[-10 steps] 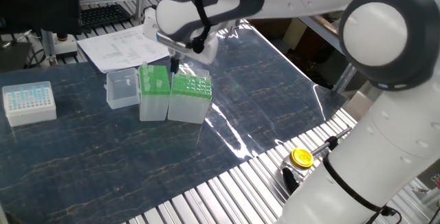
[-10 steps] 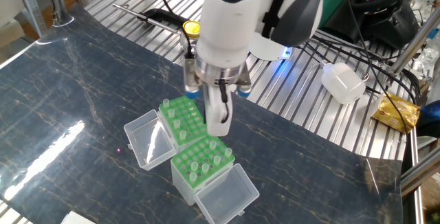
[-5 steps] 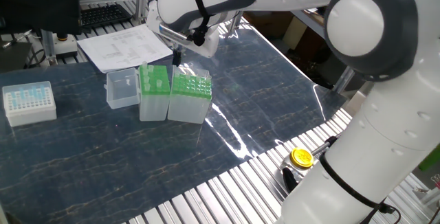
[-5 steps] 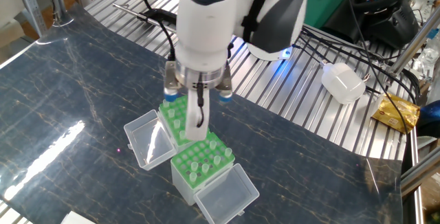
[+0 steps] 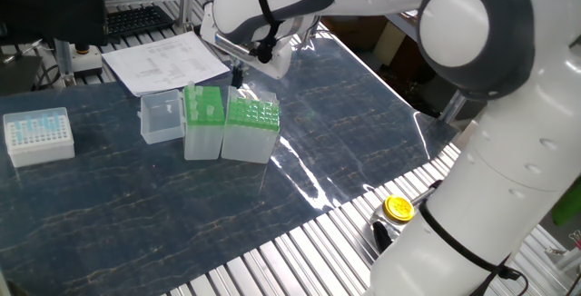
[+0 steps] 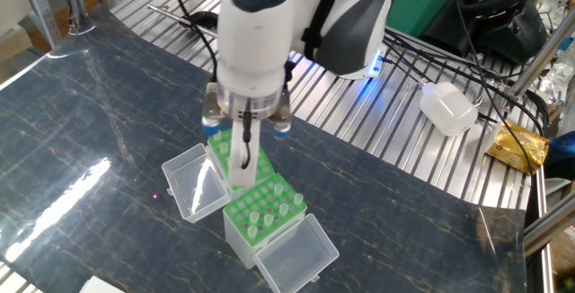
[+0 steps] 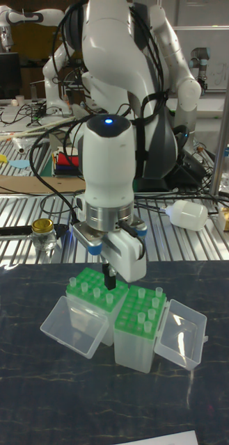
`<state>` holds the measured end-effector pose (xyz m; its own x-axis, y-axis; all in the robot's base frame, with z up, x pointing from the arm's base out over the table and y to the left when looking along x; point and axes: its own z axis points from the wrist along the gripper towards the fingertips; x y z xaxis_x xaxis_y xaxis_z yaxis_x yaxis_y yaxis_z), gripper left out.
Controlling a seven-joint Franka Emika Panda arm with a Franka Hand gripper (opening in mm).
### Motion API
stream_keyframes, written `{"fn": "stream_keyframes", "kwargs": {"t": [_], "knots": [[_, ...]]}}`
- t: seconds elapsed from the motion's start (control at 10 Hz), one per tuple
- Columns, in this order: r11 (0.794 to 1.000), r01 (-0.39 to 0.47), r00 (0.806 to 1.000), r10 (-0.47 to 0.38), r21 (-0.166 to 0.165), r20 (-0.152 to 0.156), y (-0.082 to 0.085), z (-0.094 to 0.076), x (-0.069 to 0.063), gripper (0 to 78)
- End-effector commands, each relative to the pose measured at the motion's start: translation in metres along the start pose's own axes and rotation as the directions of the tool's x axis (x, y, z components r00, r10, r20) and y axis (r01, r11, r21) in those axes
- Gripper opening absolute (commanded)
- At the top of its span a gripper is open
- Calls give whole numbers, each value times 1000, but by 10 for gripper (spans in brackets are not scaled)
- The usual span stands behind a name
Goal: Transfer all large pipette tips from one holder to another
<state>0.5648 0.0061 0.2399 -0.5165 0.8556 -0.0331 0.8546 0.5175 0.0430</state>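
Two green-topped boxes stand side by side. The wider holder has a flat grid top. The narrower, taller one, another holder, stands against it. Several whitish large pipette tips stick up from both green tops. My gripper hangs just above the wider holder, near the edge that meets the narrower box. Its fingers look pressed together, and I see no tip between them.
Each box has an open clear lid beside it. A white box of pale-blue tips sits far left, with papers behind. A yellow-capped jar and a white bottle lie on the slatted edge.
The gripper has shifted sideways from the narrower box's side to above the wider holder, and it has come down a little. The boxes have not moved.
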Motion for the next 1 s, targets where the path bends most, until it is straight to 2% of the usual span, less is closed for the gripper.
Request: {"fn": "stream_keyframes", "kwargs": {"t": [0.1,0.6,1.0], "knots": [[998,-62,998,62,-4,3,5,4,-1,11],[996,-94,996,94,-4,3,9,10,0,11],[995,-104,995,104,-11,9,3,18,-2,11]]}}
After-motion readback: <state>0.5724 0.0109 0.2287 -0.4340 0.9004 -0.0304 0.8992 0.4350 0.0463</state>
